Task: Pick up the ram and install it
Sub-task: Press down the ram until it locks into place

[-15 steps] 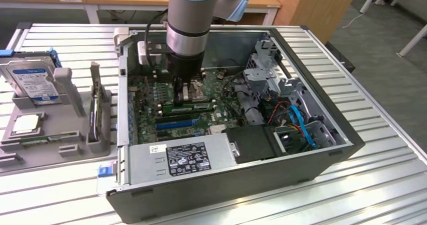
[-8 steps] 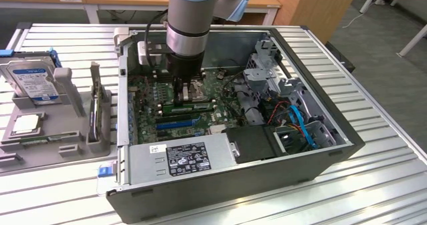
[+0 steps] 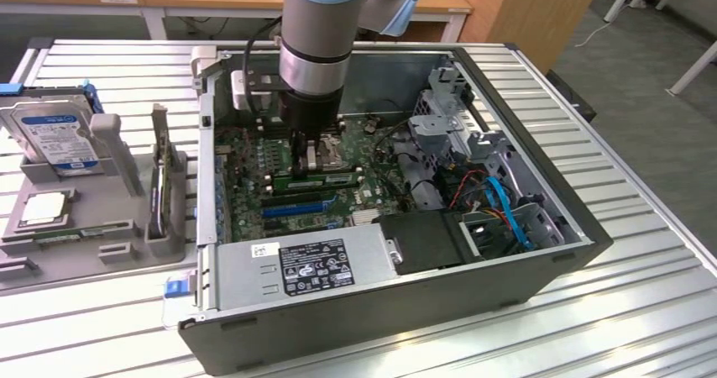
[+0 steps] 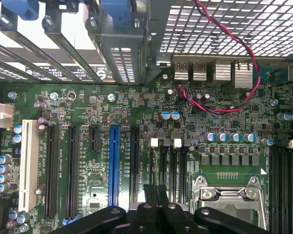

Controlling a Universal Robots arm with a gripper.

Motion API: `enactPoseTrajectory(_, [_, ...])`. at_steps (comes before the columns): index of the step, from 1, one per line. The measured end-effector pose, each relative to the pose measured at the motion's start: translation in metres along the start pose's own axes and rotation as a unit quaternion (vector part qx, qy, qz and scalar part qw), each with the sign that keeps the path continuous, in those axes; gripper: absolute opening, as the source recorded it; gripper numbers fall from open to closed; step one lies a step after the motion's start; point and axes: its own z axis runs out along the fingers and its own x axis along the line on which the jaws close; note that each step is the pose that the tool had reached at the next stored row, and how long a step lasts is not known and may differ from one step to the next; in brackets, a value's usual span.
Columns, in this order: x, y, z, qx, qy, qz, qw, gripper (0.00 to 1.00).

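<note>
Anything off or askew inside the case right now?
Nothing looks damaged or spilled. One oddity: a red-and-black twisted wire loops loosely over the motherboard near the rear ports, not tied down. The gripper is shut, over the slots beside the CPU socket.

A ribbed, shiny metal desk (image 3: 627, 227) carries a matt dark-grey metal computer case (image 3: 370, 319). Inside lies a green circuit board (image 4: 195, 112) with glossy black plastic slots and one blue slot (image 4: 114, 165). The matt black hand (image 4: 155, 195) hangs above it.
</note>
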Motion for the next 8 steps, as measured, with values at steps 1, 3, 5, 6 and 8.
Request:
enactPoseTrajectory(1, [0.0,0.0,0.0001,0.0,-0.0001,0.0,1.0,0.1])
enactPoseTrajectory(3, [0.0,0.0,0.0001,0.0,-0.0001,0.0,1.0,0.1])
enactPoseTrajectory(5, [0.0,0.0,0.0004,0.0001,-0.0001,0.0,1.0,0.1])
enactPoseTrajectory(6, [0.0,0.0,0.0006,0.0001,-0.0001,0.0,1.0,0.1])
enactPoseTrajectory(8, [0.0,0.0,0.0009,0.0,0.0,0.0,1.0,0.1])
